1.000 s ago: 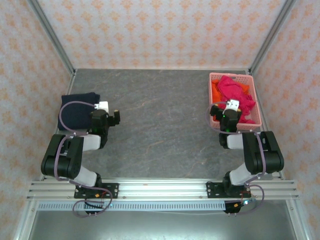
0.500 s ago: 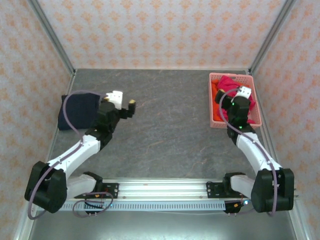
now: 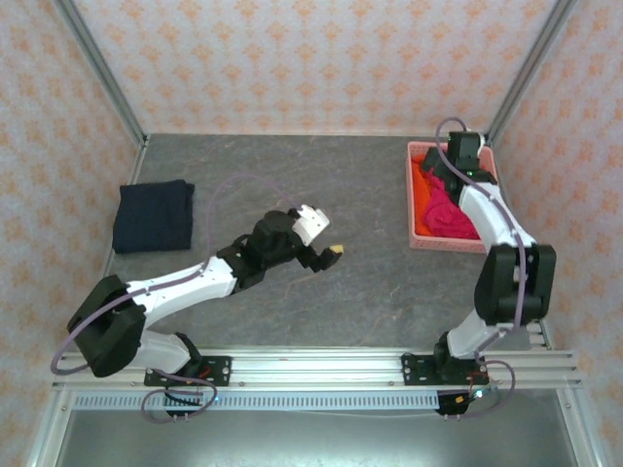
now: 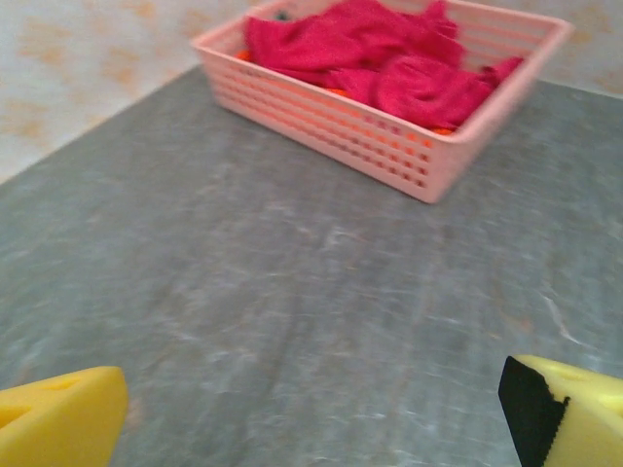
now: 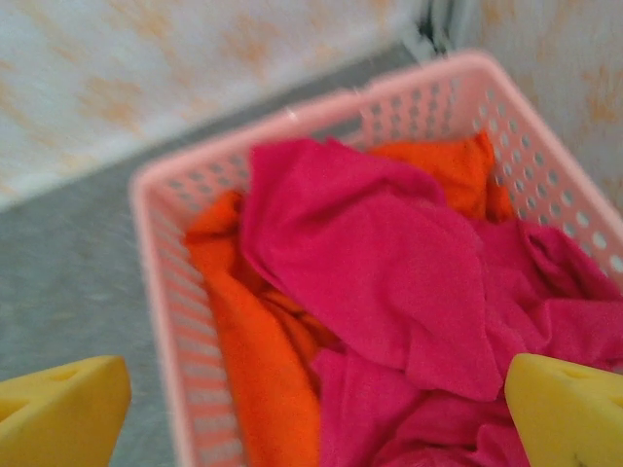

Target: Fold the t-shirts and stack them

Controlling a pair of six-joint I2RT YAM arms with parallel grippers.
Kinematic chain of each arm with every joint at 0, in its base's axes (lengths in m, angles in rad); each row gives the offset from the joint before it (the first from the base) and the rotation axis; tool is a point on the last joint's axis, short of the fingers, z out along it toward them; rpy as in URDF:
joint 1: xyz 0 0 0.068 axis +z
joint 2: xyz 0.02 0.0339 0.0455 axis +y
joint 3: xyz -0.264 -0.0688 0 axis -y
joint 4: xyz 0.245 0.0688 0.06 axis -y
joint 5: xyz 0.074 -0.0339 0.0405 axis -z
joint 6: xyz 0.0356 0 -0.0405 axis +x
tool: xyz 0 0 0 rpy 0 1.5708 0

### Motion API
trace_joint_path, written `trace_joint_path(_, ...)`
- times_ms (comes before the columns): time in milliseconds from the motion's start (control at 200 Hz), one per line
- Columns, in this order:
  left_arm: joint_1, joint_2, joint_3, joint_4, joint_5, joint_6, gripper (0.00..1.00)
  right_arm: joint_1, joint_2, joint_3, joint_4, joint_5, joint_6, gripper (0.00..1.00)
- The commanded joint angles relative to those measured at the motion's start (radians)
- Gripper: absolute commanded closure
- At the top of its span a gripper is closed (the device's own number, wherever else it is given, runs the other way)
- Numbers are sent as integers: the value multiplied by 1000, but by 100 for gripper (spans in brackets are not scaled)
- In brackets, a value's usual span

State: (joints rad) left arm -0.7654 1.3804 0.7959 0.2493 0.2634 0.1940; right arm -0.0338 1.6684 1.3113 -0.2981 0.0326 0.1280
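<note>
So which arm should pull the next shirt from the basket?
Right. The right gripper, open, hangs over the basket, pink shirt directly beneath. The left gripper, also open, is over the table, short of the basket.

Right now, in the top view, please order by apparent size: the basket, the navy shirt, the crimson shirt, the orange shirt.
1. basket
2. navy shirt
3. crimson shirt, partly behind the right arm
4. orange shirt, only a strip visible

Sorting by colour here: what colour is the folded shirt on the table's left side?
The folded shirt is dark navy, clearest in the top external view.
</note>
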Motion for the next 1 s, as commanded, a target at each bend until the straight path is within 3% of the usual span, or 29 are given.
trace_joint_path(0, -17, 25, 33, 17, 110, 34, 0, -57, 111, 93, -145, -3, -9, 0)
trace_joint_path(190, -31, 39, 37, 43, 172, 30, 0, -92, 286, 231, -230, -9, -67, 8)
trace_joint_path(290, -31, 39, 35, 53, 195, 24, 0, -97, 331, 279, -261, -21, -69, 27)
trace_joint_path(485, -31, 38, 34, 63, 206, 10, 0, -97, 271, 262, -257, -29, -52, 100)
trace_joint_path(856, -31, 29, 8, 101, 157, -6, 0, -89, -81, 158, -205, -47, -52, 100)
trace_joint_path(996, -29, 37, 5, 120, 132, -34, 0, -74, -192, 186, -206, -110, -52, 100)
